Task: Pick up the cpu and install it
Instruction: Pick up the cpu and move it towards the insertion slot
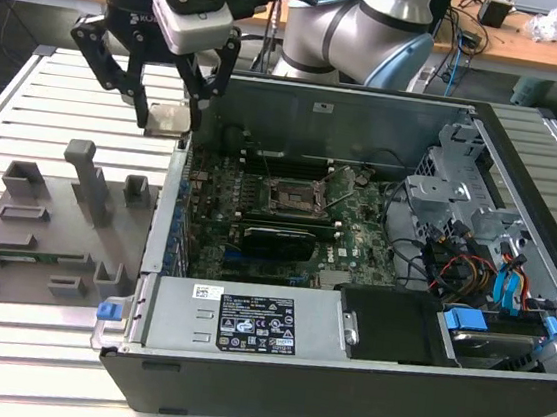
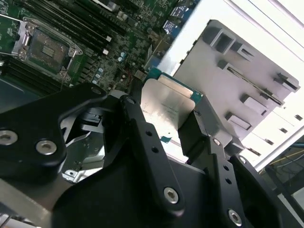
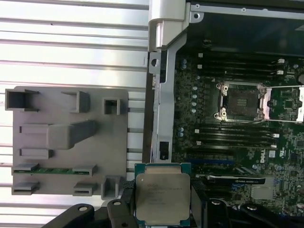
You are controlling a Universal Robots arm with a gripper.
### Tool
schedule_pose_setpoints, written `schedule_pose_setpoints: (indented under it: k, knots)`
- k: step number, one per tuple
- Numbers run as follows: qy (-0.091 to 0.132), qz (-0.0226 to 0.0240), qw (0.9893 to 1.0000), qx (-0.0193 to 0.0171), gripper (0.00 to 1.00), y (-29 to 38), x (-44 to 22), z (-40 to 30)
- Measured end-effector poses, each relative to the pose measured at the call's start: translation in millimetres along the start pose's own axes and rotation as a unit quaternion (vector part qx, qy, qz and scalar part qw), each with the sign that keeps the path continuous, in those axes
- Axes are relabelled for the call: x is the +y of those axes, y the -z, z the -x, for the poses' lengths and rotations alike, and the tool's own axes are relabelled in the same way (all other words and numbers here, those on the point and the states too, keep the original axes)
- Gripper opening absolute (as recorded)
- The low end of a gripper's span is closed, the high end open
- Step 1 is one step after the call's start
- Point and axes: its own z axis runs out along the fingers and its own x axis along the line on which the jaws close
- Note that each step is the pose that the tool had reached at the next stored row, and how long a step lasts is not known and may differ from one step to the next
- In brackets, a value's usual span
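The gripper (image 1: 168, 115) hangs in the upper left of the exterior view, its black fingers (image 1: 138, 102) set narrow on the cpu (image 1: 166, 119), which it holds flat by two opposite edges, clear of any surface. The cpu sits just beside the upper-left corner of the open case (image 1: 370, 113), over the slatted table (image 1: 50, 92), above and to the right of the grey tray (image 1: 43, 242) lying at the frame's left. In both wrist views the cpu's silver top faces the camera with a green rim along one edge. Faint lines of print cross the metal, too small to make out. The socket (image 1: 295, 198) lies open on the green board (image 1: 356, 237) near the middle of the exterior view, well apart from the cpu. A black label (image 1: 258, 319) with white print and small symbols sits on the metal cover along the case's lower edge. One slot of the tray holds a thin green strip (image 3: 50, 170).
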Motion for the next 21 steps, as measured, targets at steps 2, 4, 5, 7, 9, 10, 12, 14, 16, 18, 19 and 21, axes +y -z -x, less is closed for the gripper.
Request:
schedule_pose_setpoints:
  k: [2, 4, 5, 7, 9, 10, 12, 14, 16, 18, 19, 21]
  knots:
    - [0.000, 0.0000, 1.0000, 0.0000, 0.55, -0.4, -0.1, 3.0]
    - [0.000, 0.0000, 1.0000, 0.0001, 0.55, -0.9, -0.3, 6.0]
    - [0.000, 0.0000, 1.0000, 0.0003, 0.55, -1.4, -0.4, 8.4]
    - [0.000, 0.0000, 1.0000, 0.0004, 0.55, -1.9, -0.5, 10.5]
    - [0.000, 0.0000, 1.0000, 0.0005, 0.55, -2.9, -0.5, 13.1]
    - [0.000, 0.0000, 1.0000, 0.0005, 0.55, -3.4, -0.6, 14.1]
    - [0.000, 0.0000, 1.0000, 0.0008, 0.55, -4.6, -0.7, 17.3]
    - [0.000, 0.0001, 1.0000, 0.0008, 0.55, -6.7, -0.8, 21.2]
    - [0.000, 0.0000, 1.0000, 0.0008, 0.55, -7.9, -0.9, 23.2]
    - [0.000, 0.0001, 1.0000, 0.0008, 0.55, -9.3, -1.0, 25.4]
    - [0.000, 0.0001, 1.0000, 0.0008, 0.55, -10.2, -1.0, 27.0]
    - [0.000, 0.0000, 1.0000, 0.0008, 0.55, -11.8, -1.1, 29.2]
